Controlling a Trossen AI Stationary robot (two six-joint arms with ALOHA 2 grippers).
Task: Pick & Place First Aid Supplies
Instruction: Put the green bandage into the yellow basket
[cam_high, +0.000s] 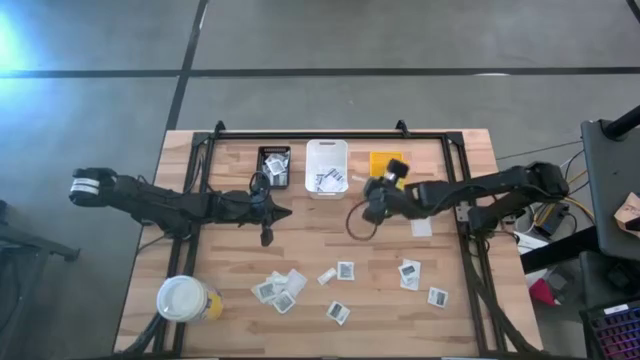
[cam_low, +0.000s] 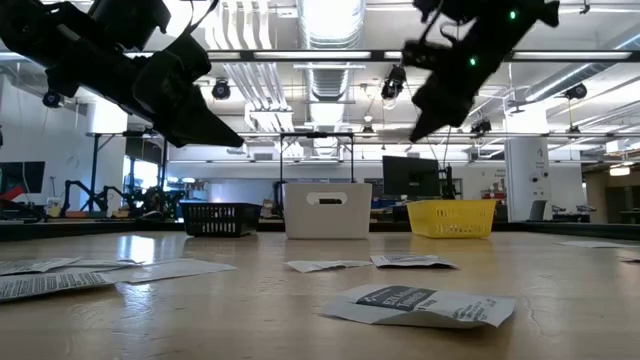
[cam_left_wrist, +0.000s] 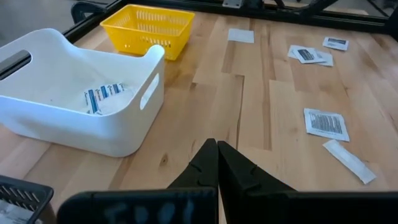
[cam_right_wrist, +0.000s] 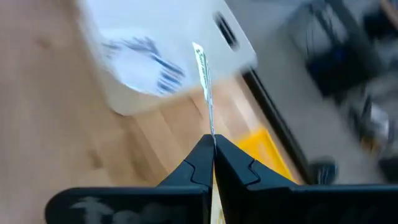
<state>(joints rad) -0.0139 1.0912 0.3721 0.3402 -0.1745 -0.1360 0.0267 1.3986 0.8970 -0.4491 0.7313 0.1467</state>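
My right gripper pinched tight on a thin packet, raised near the white bin, my left gripper closed and empty above the table, other packets scattered along the near side.

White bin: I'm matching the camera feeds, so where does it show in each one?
High view: white bin, back-centre of the table.
Low view: centre, between the black bin and the yellow bin.
Left wrist view: left side.
Right wrist view: blurred, upper centre.
Shared landmark: yellow bin.
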